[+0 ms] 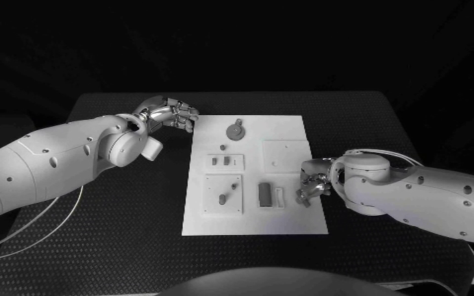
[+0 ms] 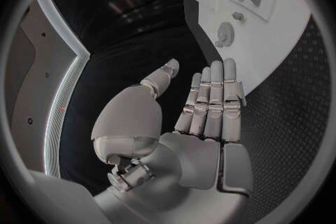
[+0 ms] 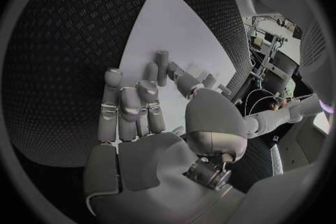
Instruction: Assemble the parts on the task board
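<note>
White task board [image 1: 286, 146] between robot hands

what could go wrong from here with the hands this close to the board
The right hand hovers at the task board edge beside the dark block; a sideways move could knock the block or shift the unclamped-looking board. The left hand, open at the far corner, might brush the round geared part when reaching in.

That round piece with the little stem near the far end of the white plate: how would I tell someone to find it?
Start at the white task board in the middle of the black table, and look to its far edge, near the left hand. The round part lies there alone, apart from the hand. Its neighbours nearer the robot are small rectangular pieces set in raised plates; this one is a disc with a short stem.
</note>
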`<state>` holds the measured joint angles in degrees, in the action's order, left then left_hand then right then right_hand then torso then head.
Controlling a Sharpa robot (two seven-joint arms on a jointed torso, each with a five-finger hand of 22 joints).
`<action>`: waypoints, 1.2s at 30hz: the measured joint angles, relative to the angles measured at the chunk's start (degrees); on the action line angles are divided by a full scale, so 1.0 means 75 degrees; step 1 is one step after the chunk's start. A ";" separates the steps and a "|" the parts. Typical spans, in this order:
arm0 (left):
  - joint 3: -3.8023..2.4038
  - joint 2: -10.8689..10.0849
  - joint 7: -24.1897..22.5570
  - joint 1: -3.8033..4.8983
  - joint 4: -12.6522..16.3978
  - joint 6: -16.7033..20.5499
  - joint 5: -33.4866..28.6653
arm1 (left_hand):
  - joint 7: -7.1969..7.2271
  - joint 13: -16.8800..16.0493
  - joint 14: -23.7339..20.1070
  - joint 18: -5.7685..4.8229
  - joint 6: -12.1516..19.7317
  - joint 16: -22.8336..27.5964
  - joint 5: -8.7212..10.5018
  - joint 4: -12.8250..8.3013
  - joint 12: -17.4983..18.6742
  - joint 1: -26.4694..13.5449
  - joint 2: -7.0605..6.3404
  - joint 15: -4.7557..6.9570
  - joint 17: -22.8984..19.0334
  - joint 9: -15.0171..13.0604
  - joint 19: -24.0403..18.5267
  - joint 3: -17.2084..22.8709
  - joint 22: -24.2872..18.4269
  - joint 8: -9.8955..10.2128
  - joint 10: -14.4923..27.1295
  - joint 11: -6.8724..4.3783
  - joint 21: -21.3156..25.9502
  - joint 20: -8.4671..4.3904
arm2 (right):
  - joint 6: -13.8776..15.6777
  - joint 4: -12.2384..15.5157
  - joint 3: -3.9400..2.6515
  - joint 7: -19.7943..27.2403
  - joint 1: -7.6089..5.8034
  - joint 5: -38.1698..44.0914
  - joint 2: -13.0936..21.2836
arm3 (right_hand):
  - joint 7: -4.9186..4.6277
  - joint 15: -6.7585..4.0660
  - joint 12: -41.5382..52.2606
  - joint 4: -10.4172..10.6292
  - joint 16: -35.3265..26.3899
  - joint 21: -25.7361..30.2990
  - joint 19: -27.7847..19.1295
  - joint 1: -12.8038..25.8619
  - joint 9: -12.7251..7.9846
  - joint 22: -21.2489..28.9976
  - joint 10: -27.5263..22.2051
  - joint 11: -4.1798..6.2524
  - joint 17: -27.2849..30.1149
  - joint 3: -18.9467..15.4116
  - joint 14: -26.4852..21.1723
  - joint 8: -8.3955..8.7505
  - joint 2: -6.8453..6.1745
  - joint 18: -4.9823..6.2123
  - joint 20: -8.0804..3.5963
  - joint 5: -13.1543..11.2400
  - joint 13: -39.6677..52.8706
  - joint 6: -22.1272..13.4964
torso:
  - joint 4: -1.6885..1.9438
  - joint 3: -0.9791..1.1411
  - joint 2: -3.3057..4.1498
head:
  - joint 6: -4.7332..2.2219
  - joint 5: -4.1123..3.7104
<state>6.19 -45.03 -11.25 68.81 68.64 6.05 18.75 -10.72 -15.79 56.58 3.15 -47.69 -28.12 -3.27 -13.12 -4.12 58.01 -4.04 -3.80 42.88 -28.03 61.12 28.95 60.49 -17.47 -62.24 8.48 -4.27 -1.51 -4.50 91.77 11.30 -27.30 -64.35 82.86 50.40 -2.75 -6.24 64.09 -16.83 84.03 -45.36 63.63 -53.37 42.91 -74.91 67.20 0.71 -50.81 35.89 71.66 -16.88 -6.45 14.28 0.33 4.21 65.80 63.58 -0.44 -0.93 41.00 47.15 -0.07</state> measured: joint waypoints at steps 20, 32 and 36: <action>0.0006 0.0005 0.0010 -0.0001 -0.0001 -0.0008 0.0000 | 0.0000 0.0001 0.0000 -0.0014 0.0000 0.0000 0.0000 0.0030 0.0000 -0.0037 0.0037 0.0000 0.0016 -0.0001 0.0000 -0.0011 0.0005 0.0000 0.0001 0.0000 0.0000 0.0000 | 0.1369 0.0173 0.0014 0.0002 0.0098 -0.1606 0.0168 | -0.0032 -0.0033 0.0000 0.0020 0.0031 -0.0089 0.0006 0.0003 -0.0292 0.0000 0.0142 0.0088 -0.0247 0.0132 0.0152 0.0539 0.0310 0.0044 -0.0001 0.0032 -0.0061 -0.0107 | 0.0004 0.0004 0.0000 | -0.0018 0.0034; 0.0007 0.0004 0.0019 0.0001 0.0006 -0.0014 0.0000 | -0.0001 -0.0006 0.0000 -0.0030 0.0000 0.0030 0.0000 0.0042 0.0000 -0.0037 0.0036 0.0000 0.0023 -0.0002 0.0000 0.0002 0.0005 0.0000 0.0001 0.0000 0.0000 0.0000 | 0.2083 0.0442 -0.0003 -0.0032 0.0019 -0.3465 0.0122 | -0.0210 -0.0078 0.0000 0.0011 0.0030 -0.0089 0.0035 -0.0172 -0.0462 0.0001 0.0128 0.0099 -0.0277 0.0161 0.0251 0.0455 0.0484 0.0047 -0.0028 0.0023 -0.0066 -0.0285 | 0.0002 -0.0004 0.0000 | 0.0004 0.0042; 0.0007 -0.0008 0.0023 0.0001 0.0008 -0.0015 0.0000 | -0.0001 -0.0006 0.0000 -0.0042 0.0000 0.0030 0.0000 0.0042 0.0000 -0.0037 0.0036 0.0000 0.0022 -0.0002 0.0000 0.0002 0.0004 0.0000 0.0001 0.0000 0.0000 0.0000 | 0.2121 0.0470 0.0001 -0.0066 0.0021 -0.3614 0.0107 | -0.0214 -0.0078 0.0031 0.0010 0.0030 -0.0089 0.0035 -0.0172 -0.0461 0.0001 0.0128 0.0099 -0.0298 0.0161 0.0253 0.0455 0.0484 0.0045 -0.0028 0.0023 -0.0065 -0.0290 | -0.0001 -0.0004 0.0000 | 0.0015 0.0049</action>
<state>6.25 -45.09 -11.08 68.81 68.70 5.93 18.75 -10.72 -15.83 56.58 2.84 -47.69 -27.90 -3.27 -12.81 -4.12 57.74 -3.77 -3.80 43.04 -28.04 61.12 28.96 60.52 -17.47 -62.24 8.48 -4.27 -1.51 11.41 95.29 11.31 -27.80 -64.20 55.75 51.21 -4.36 -6.82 64.32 -16.76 84.26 -46.03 63.90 -54.66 39.45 -74.90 68.16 1.45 -53.05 37.10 73.56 -13.47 -2.82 14.61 0.12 4.38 65.31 61.41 -0.44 -0.97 41.00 47.26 0.30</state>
